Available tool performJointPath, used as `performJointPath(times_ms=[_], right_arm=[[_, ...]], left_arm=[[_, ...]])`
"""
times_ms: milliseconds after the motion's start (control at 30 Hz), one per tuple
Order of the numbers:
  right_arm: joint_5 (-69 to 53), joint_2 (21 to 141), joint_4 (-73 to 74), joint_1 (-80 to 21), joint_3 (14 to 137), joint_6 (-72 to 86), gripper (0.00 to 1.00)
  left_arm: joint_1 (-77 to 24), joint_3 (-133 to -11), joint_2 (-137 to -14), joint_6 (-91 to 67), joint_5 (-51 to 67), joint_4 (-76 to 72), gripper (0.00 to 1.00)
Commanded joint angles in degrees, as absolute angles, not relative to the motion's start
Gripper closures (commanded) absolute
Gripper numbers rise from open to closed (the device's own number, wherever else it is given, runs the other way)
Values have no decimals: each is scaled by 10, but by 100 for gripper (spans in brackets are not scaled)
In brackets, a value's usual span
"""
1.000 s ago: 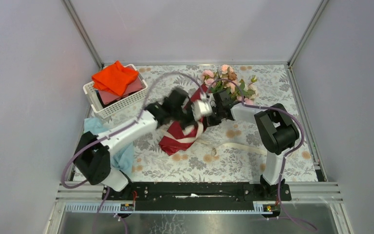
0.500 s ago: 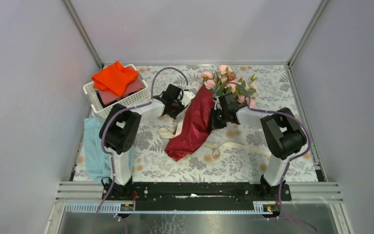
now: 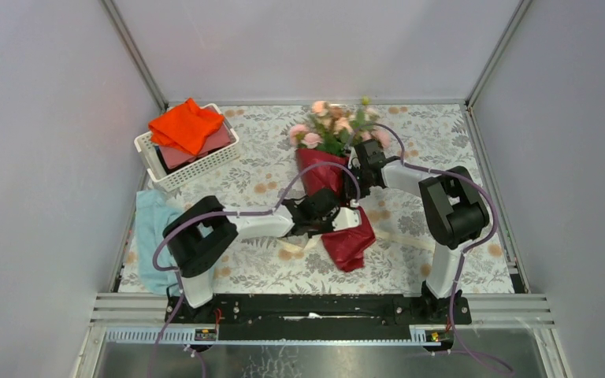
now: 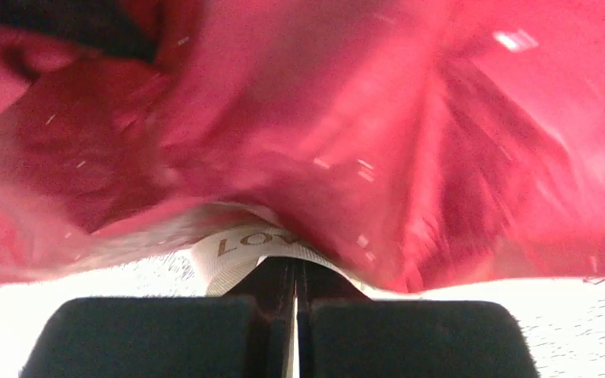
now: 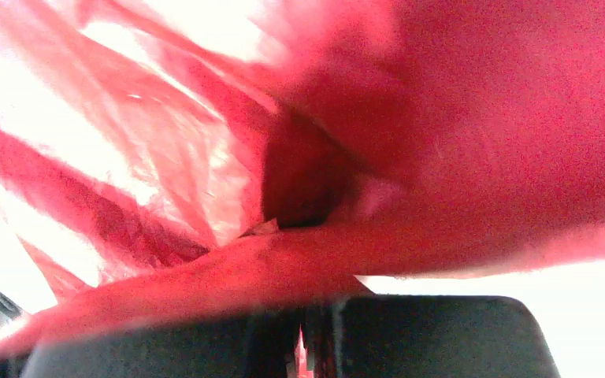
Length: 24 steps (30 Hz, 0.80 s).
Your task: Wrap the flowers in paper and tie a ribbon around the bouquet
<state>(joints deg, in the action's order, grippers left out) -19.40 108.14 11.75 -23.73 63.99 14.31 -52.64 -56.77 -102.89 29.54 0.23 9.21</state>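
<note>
The bouquet lies mid-table in the top view: pink flowers [image 3: 329, 126] at the far end, dark red paper [image 3: 315, 175] running toward me and to the right. My left gripper [image 3: 345, 217] reaches across the lower half of the cone. In the left wrist view the left gripper [image 4: 295, 272] is shut, with the cream ribbon [image 4: 236, 246] printed "LOVE" arched over its tips and the paper [image 4: 323, 118] just beyond. My right gripper [image 3: 360, 175] is at the cone's right side. In the right wrist view the right gripper [image 5: 303, 313] is shut on a fold of paper [image 5: 441, 157].
A white basket [image 3: 193, 167] with an orange cloth [image 3: 185, 126] sits at the back left. A light blue cloth [image 3: 151, 236] lies by the left arm's base. A loose length of ribbon [image 3: 399, 238] trails on the floral tablecloth, right of the paper. Grey walls enclose the table.
The bouquet has swung: its flowers shifted left and its tail now points to the near right. My left arm moved from the bouquet's left side to across its near half.
</note>
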Motion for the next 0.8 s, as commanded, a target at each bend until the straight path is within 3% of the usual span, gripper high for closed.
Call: performJointPath(times_ms=[0, 200, 600, 767], right_arm=[[-209, 1094, 95, -244, 671, 119, 100], [-201, 1075, 111, -245, 641, 151, 100], [-180, 986, 168, -245, 630, 219, 100], [-231, 962, 70, -255, 540, 299, 100]], left_arm=[[-574, -583, -1082, 264, 47, 179, 100], [-546, -590, -1030, 259, 4, 180, 100], [-265, -674, -884, 247, -81, 226, 100], [-253, -736, -850, 225, -50, 235, 100]])
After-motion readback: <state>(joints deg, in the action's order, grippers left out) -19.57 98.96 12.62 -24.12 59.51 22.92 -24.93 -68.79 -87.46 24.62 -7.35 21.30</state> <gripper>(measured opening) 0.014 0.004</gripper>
